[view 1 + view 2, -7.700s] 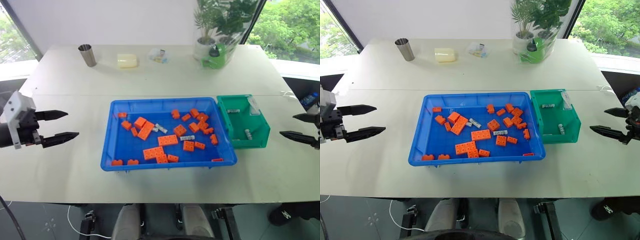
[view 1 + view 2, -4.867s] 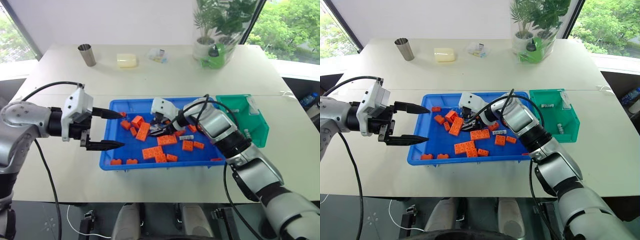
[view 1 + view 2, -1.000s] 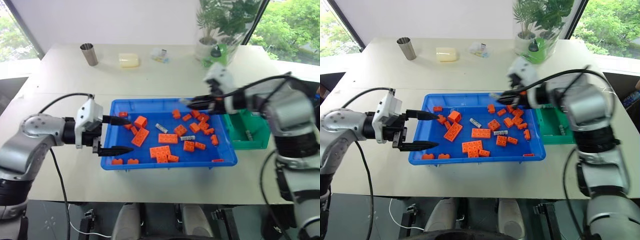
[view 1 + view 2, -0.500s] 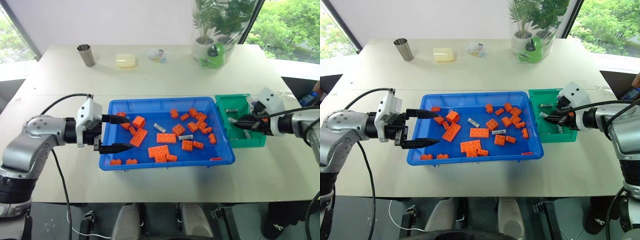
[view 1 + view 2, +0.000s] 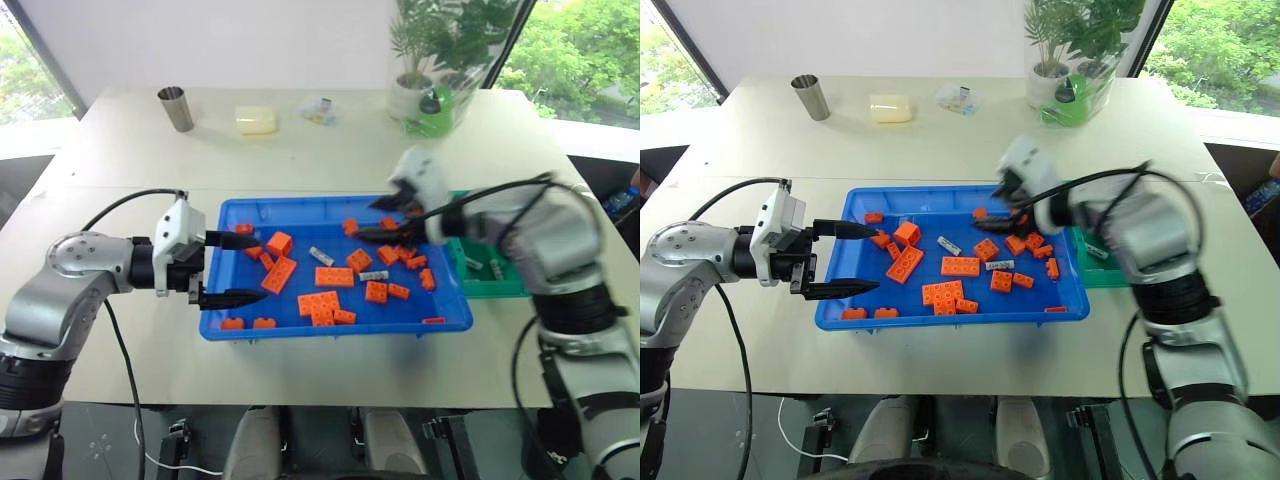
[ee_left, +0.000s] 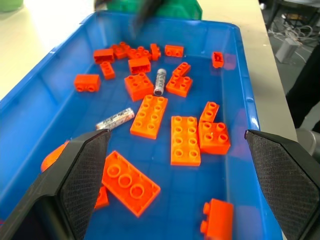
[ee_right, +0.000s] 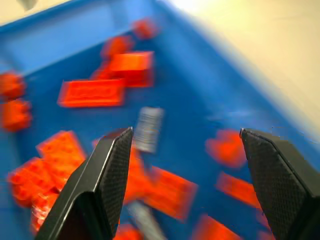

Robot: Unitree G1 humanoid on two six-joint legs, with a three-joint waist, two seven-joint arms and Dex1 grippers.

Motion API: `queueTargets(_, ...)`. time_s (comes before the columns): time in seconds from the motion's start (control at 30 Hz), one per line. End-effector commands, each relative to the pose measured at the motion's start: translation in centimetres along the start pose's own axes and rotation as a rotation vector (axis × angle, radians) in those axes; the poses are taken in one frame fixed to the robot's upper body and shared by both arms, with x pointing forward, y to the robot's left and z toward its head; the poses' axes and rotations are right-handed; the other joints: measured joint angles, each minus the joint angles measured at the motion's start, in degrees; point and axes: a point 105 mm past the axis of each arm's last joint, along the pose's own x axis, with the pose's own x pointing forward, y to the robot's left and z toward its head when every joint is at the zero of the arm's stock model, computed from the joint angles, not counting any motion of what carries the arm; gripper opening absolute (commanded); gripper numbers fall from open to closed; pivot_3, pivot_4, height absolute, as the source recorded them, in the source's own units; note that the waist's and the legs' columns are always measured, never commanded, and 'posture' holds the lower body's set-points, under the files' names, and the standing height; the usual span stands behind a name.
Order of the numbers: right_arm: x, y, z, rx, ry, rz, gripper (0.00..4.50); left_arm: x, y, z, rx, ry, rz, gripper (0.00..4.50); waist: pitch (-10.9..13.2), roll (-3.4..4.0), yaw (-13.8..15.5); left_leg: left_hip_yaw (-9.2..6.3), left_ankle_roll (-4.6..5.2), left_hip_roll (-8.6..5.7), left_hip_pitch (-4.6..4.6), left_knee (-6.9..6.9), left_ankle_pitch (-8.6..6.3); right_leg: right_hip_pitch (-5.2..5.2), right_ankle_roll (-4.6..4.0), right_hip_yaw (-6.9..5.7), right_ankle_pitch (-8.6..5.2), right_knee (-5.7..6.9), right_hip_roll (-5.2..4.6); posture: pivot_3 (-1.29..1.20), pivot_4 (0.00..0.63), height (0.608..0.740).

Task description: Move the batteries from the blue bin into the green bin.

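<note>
Batteries: two in the blue bin point(image 5: 232, 322) among orange bricks point(image 5: 336, 277). One battery point(image 7: 148, 128) lies on the bin floor beyond the right gripper point(image 7: 185, 145), between its widely parted, empty jaws. A second battery point(image 6: 160, 81) lies farther out ahead of the left gripper point(image 6: 181, 150), whose jaws are likewise spread wide and empty. Green bin point(image 5: 500, 286): beside the blue bin, holding further batteries point(image 5: 494, 267).
</note>
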Motion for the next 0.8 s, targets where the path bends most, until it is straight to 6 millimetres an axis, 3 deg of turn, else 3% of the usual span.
queueTargets(0.03, 2.3, 0.2, 0.1, -0.059, 0.019, -0.026, 3.51, 0.2, -0.2, 0.9, 0.051, -0.008, -0.002, 4.5, 0.0, -0.03, -0.1, 0.0, 0.0, -0.01, -0.05, 0.03, 0.0, 0.0, 0.0, 0.0, 0.0, -0.02, -0.06, 0.0, 0.15, 0.736)
queueTargets(0.2, 5.2, 0.7, -0.9, -0.08, 0.069, -0.009, 3.51, 0.3, -0.3, 0.8, 0.053, -0.009, 0.004, 4.5, 0.0, -0.05, -0.2, 0.03, 0.01, -0.05, -0.07, 0.08, 0.0, 0.03, 0.0, 0.0, 0.01, -0.11, -0.05, 0.0, 0.15, 0.736)
queueTargets(0.6, 7.0, -0.5, -1.9, -0.052, 0.112, -0.019, 3.51, 0.3, -0.1, 1.0, 0.056, -0.023, 0.008, 4.5, 0.0, -0.05, -0.5, 0.02, 0.0, -0.01, -0.01, 0.03, 0.01, 0.01, 0.15, -0.07, 0.09, 0.04, 0.06, 0.0, 0.15, 0.736)
queueTargets(0.7, 7.0, -0.3, -2.4, -0.065, 0.13, -0.004, 2.65, 0.4, 0.0, 1.1, 0.057, -0.027, 0.009, 4.5, 0.0, -0.05, -0.4, 0.02, 0.0, -0.02, -0.01, 0.04, 0.01, 0.02, 0.15, -0.07, 0.09, 0.03, 0.06, 0.0, 0.15, 0.736)
queueTargets(0.8, 7.2, 0.2, -2.5, -0.082, 0.138, 0.011, 1.12, 0.4, 0.2, 1.2, 0.059, -0.034, 0.011, 4.5, 0.0, -0.05, -0.4, 0.02, 0.0, -0.02, -0.01, 0.04, 0.01, 0.02, 0.14, -0.07, 0.09, 0.03, 0.06, 0.0, 0.15, 0.736)
